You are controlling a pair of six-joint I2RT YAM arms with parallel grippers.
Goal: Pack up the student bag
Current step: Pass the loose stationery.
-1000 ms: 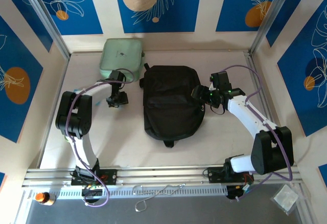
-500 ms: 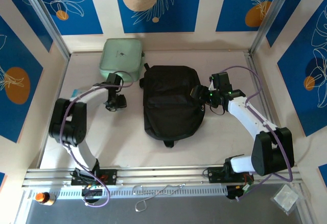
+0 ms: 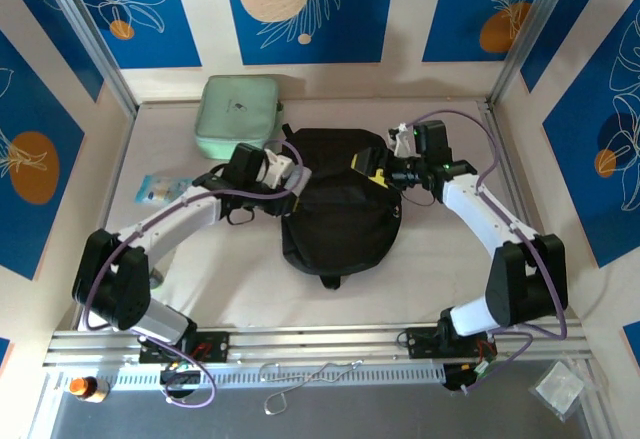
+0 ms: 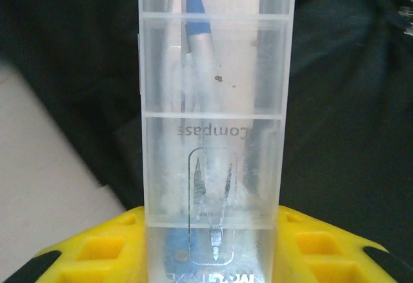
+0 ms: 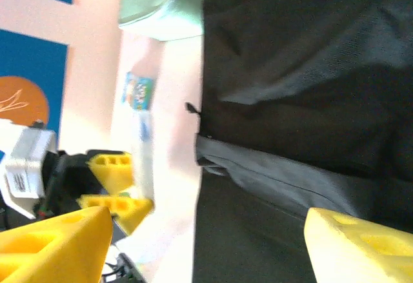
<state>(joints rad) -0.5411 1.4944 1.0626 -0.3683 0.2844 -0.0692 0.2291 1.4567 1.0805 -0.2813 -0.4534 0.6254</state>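
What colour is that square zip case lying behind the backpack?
The case is pale mint green, clearest in the top view.

white links and black joints on our left arm [image 3: 175,219] and right arm [image 3: 485,214], purple cables [image 3: 455,114] alongside — our fingers [image 5: 55,247] chunky yellow.

Clear plastic case [image 4: 213,122], left wrist view. The word "Compass" [image 4: 213,131] stands at mid-height on the case and reads upside down. Directly below the word is an outline drawing [image 4: 211,199] of a pair of compasses. Along the case's lower edge runs cut-off lettering [image 4: 219,276], which is not legible.
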